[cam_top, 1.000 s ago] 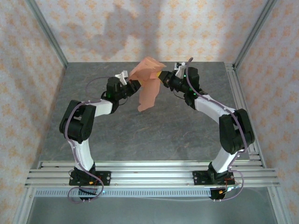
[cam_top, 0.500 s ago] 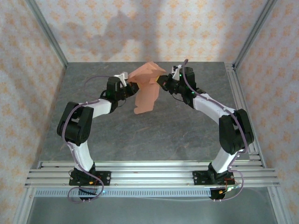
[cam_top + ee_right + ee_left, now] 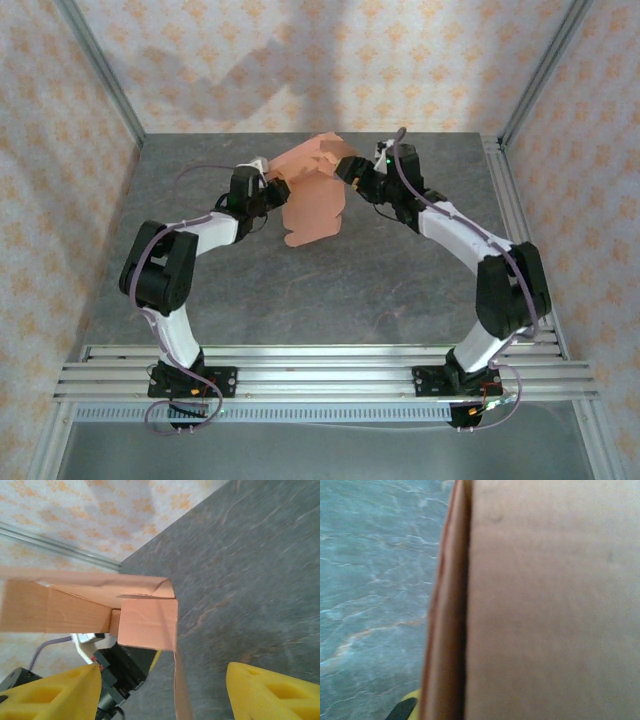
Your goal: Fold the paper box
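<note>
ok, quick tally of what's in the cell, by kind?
paper box: 1
arms: 2, left arm, right arm
claws: 2, left claw shut on the paper box, right claw open
table: 1
total: 6

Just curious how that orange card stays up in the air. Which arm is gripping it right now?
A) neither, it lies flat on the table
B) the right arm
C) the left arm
C: the left gripper is shut on the paper box, while the right gripper has its yellow fingers wide apart.
</note>
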{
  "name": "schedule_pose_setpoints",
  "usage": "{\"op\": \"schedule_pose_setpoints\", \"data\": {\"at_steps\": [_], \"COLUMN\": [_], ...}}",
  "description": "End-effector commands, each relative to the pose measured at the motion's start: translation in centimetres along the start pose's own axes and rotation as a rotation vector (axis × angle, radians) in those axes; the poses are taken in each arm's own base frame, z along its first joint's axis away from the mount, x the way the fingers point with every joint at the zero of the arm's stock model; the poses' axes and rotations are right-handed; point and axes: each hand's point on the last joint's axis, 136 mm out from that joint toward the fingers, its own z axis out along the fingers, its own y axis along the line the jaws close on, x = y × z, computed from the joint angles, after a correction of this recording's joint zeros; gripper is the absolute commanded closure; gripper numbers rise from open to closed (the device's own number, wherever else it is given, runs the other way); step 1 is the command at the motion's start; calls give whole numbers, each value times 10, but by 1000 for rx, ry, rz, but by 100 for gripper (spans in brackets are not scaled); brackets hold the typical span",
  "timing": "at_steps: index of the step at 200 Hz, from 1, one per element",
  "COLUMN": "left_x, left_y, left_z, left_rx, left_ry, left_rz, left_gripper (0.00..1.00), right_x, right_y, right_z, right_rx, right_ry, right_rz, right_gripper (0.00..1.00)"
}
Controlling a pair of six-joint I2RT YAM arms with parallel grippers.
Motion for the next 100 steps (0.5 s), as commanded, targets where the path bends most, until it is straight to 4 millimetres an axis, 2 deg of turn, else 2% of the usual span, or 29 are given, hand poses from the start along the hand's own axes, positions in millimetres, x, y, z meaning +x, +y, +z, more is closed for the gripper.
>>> {"op": "schedule_pose_setpoints", "data": {"at_steps": [1,29,60,100], "left_x": [-22,-30,-33,-32], "left_y": [14,21,27,28], "left_z": [-16,-23,-27,-30], "left_rx": [-122,-191,-241,-241], "left_ry": [-102,-151,-178,-189], "left_rz": [24,60,91,87], "left_gripper": [100,100,100,100], "right_x": [-10,-6,0,-1], "right_y": [22,55,91,112], "right_z": [-24,-23,-2,30], "right_rx": [105,166,193,244], "right_ry": [-61,-54,-16,34], "right_rz": [-183,-331,-439,-481], "right_gripper": [32,32,32,35]}}
